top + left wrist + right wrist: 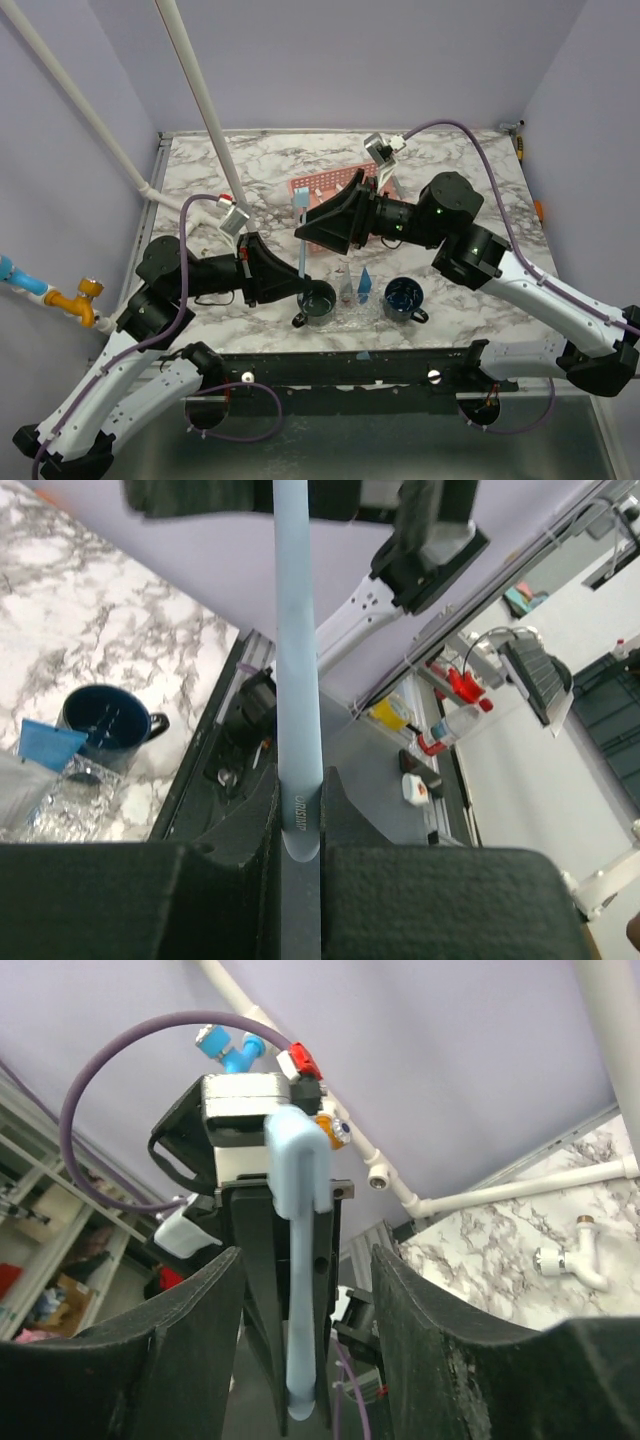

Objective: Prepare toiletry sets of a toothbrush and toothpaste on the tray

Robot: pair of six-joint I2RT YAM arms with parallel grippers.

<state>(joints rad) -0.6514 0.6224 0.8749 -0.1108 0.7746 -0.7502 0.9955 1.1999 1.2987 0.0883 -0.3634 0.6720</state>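
My left gripper (292, 278) is shut on the lower end of a light blue toothbrush (302, 238) and holds it upright, head up, above the left dark mug (318, 303). In the left wrist view the handle (298, 660) is clamped between the jaws (300, 795). My right gripper (306, 230) is open; in the right wrist view its jaws (305, 1260) stand apart on either side of the toothbrush (298, 1170) without touching it. The clear tray (372, 314) lies between two mugs, and toothpaste tubes (364, 284) stand in it. A blue tube (45, 745) shows in the left wrist view.
A second dark mug (404, 296) stands right of the tray; it also shows in the left wrist view (103, 723). A pink lattice basket (322, 187) sits behind the grippers. White pipes (200, 95) cross the back left. The table's front rail (350, 365) lies just below the mugs.
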